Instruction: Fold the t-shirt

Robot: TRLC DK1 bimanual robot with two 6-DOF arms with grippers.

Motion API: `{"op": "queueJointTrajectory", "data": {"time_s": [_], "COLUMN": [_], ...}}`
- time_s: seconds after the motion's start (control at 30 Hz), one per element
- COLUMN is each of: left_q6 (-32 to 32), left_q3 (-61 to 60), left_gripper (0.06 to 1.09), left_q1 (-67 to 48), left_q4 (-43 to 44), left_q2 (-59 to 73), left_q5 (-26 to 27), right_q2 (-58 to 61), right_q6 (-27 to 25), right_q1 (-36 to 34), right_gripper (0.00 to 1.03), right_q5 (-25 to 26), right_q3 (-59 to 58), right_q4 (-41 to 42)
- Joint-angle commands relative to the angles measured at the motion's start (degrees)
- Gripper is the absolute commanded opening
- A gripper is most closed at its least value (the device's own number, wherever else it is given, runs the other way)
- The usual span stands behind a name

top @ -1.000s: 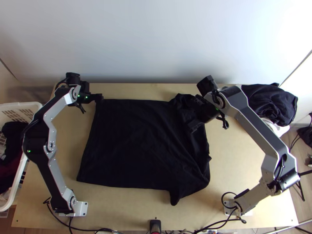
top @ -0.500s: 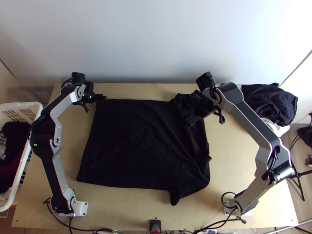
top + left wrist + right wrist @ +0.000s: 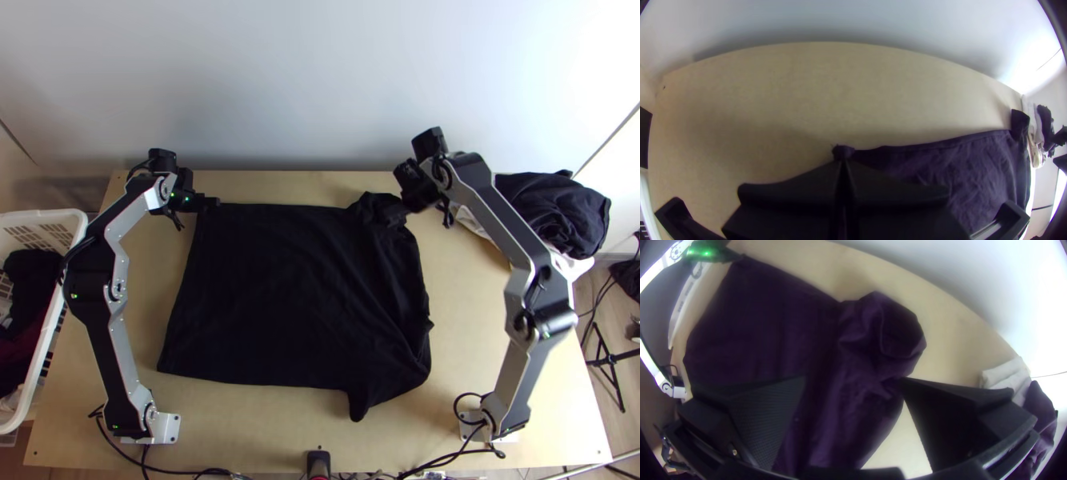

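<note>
With the left gripper (image 3: 214,202), closed and pinching the far left corner of the black t-shirt (image 3: 280,296). With the right gripper (image 3: 394,215), spread wide over the shirt's bunched far right part. Lying mostly spread on the light wooden table (image 3: 472,320), rumpled along the right side. At the far right corner, heaped dark clothing (image 3: 552,212); beside the left edge, a white basket (image 3: 50,216) holding dark cloth.

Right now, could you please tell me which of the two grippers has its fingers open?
The right gripper, over the t-shirt: its fingers stand wide apart, whereas the left gripper is shut on a shirt corner.
</note>
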Motion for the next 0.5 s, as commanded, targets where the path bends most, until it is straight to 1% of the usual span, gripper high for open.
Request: {"op": "queueJointTrajectory", "data": {"time_s": [0.0, 0.23, 0.3, 0.47], "left_q6": [-0.2, 0.0, 0.2, 0.4], "left_q3": [-0.6, -0.6, -0.6, -0.6], "left_gripper": [0.09, 0.09, 0.09, 0.09], "left_q1": [-0.1, -0.1, 0.0, 0.1], "left_q4": [-0.2, -0.9, -1.6, -2.6], "left_q2": [-1.0, -2.4, -2.8, -3.3], "left_q5": [0.0, 0.0, 0.0, 0.0], "right_q2": [10.4, 20.8, 22.8, 25.3], "right_q6": [1.0, 0.7, 0.7, 0.8], "right_q1": [-2.3, -4.6, -5.1, -5.5], "right_gripper": [0.99, 0.97, 0.96, 0.96], "right_q5": [0.4, 1.8, 2.8, 4.5], "right_q3": [9.9, 19.7, 21.8, 22.4], "right_q4": [1.9, 1.9, 1.9, 1.9]}}
